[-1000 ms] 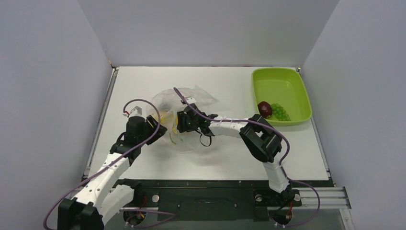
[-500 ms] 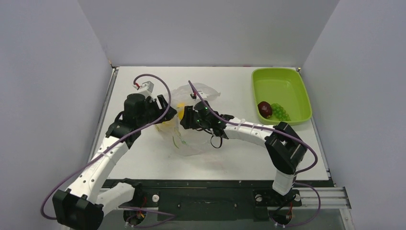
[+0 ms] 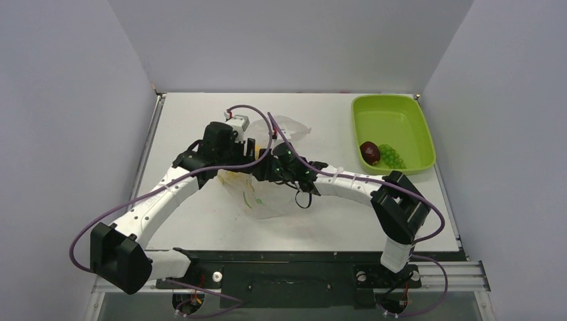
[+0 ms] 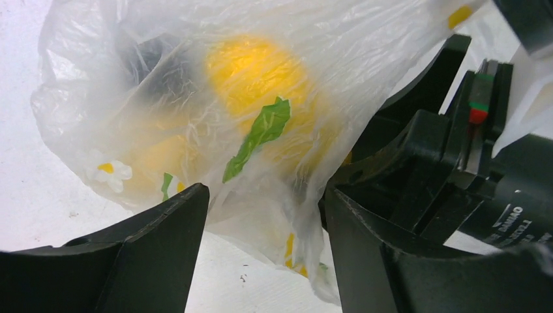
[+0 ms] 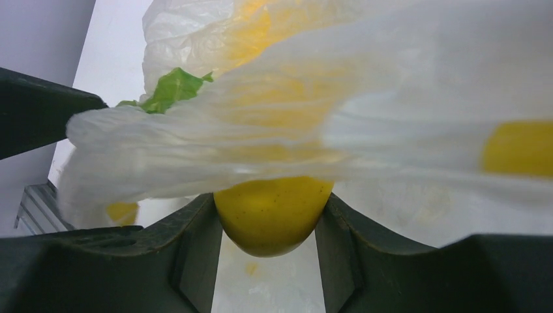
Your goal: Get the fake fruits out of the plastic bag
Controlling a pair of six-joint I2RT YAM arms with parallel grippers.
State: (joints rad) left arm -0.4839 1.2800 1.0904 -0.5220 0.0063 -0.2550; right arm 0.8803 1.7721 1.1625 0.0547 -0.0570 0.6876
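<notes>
**Both hands at the bag, right hand on a yellow fruit**

My left hand (image 3: 246,144) and right hand (image 3: 265,165) meet mid-worktop (image 3: 194,114), nearly touching, both at the upper end of the bag (image 3: 267,198). The bag sags from the right hand down onto the worktop, toward my bases.

Left hand (image 4: 263,210): fingers (image 4: 163,225) partly closed. Crinkled bag (image 4: 98,65) film fills the gap between them and touches both, but this hand does not hold the bag yet. Yellow lumps (image 4: 255,70) show through the film just past the fingertips, one round and bright, a paler one lower left. A green leaf print lies across them. The black body of my right hand is close on the right side of that view.

Right hand (image 5: 270,225): closed on a yellow fruit (image 5: 271,215), both fingers (image 5: 195,244) pressed against its sides. Bag (image 5: 391,78) film drapes over the top of the fruit. Its lower half looks bare. Cannot tell if the fruit is inside the bag or just under it. More yellow shows through the film above.

Tray (image 3: 391,110) sits at the far right of the worktop, well apart from the bag. In it, at the near end, a red fruit (image 3: 369,152) touches a green fruit (image 3: 393,157).
</notes>
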